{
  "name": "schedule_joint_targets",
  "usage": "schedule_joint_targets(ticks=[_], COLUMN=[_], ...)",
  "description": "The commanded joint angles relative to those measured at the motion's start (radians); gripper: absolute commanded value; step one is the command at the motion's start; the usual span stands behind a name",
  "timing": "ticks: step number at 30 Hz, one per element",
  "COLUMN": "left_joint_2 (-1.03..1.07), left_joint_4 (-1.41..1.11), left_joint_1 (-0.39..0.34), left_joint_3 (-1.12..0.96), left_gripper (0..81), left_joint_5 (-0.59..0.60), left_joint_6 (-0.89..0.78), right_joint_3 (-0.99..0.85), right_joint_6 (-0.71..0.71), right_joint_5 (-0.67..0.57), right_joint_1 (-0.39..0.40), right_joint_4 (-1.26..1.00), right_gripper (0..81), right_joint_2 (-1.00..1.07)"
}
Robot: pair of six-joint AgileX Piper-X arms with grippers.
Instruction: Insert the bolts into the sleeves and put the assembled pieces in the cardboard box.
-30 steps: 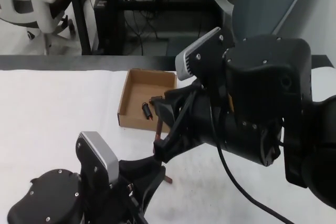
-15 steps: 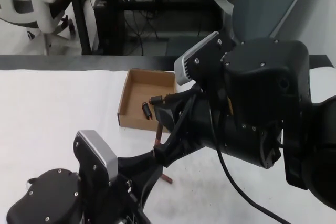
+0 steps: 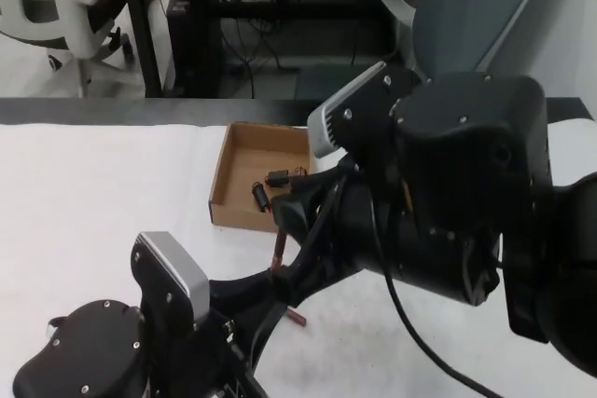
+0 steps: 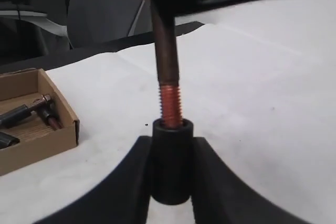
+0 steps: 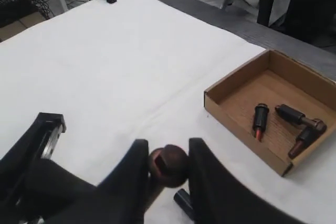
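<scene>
I see both arms in matte black. The right arm [image 3: 466, 184] has a bulky rounded housing dotted with small bright screws [image 3: 508, 147], a thin yellow strip [image 3: 408, 184], and a black cable [image 3: 410, 319] trailing below. The left arm [image 3: 89, 356] is rounded too. Each wrist carries a silver-grey camera block [image 3: 347, 104]. The left claw [image 4: 171, 150] has smooth, curved black fingers [image 4: 123, 187].

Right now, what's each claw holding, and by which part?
Left claw grips the black sleeve by its sides, upright. Right claw grips the copper bolt at its head end; the threaded tip sits in the sleeve's top.
</scene>
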Motion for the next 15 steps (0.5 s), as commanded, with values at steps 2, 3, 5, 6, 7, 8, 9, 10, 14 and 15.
schedule_joint_targets(ticks=[2, 3, 5, 6, 7, 8, 9, 10, 14, 15], left_joint_2=[0.0, 0.0, 0.0, 0.0, 0.0, 0.0, 0.0, 0.0, 0.0, 0.0], left_joint_4=[-0.048, -0.048, -0.049, -0.049, -0.049, -0.049, -0.049, -0.049, -0.049, -0.049], left_joint_1=[-0.001, -0.001, -0.001, -0.001, -0.001, -0.001, -0.001, -0.001, -0.001, -0.001], left_joint_3=[-0.015, -0.015, -0.015, -0.015, -0.015, -0.015, -0.015, -0.015, -0.015, -0.015], left_gripper=[1.8, 1.8, 1.8, 1.8, 1.8, 1.8, 1.8, 1.8, 1.8, 1.8], left_joint_5=[-0.008, -0.008, -0.008, -0.005, -0.004, -0.004, -0.004, -0.004, 0.0, 0.0], left_joint_6=[-0.02, -0.025, -0.034, -0.037, -0.041, -0.041, -0.041, -0.041, -0.041, -0.041], right_joint_3=[-0.005, -0.005, -0.005, -0.005, -0.005, -0.005, -0.005, -0.005, -0.019, -0.025], right_joint_6=[0.017, 0.019, 0.02, 0.022, 0.024, 0.033, 0.046, 0.051, 0.072, 0.072], right_joint_5=[-0.071, -0.074, -0.074, -0.074, -0.074, -0.074, -0.074, -0.074, -0.048, -0.03], right_joint_1=[0.046, 0.049, 0.05, 0.05, 0.05, 0.05, 0.05, 0.05, 0.05, 0.05], right_joint_4=[0.023, 0.023, 0.039, 0.044, 0.049, 0.049, 0.049, 0.049, 0.042, 0.038], right_gripper=[0.0, 1.8, 10.6, 18.1, 26.0, 34.4, 43.3, 50.1, 70.0, 70.0], right_joint_2=[-0.006, -0.006, -0.006, -0.006, -0.006, -0.006, -0.006, -0.006, -0.038, -0.057])
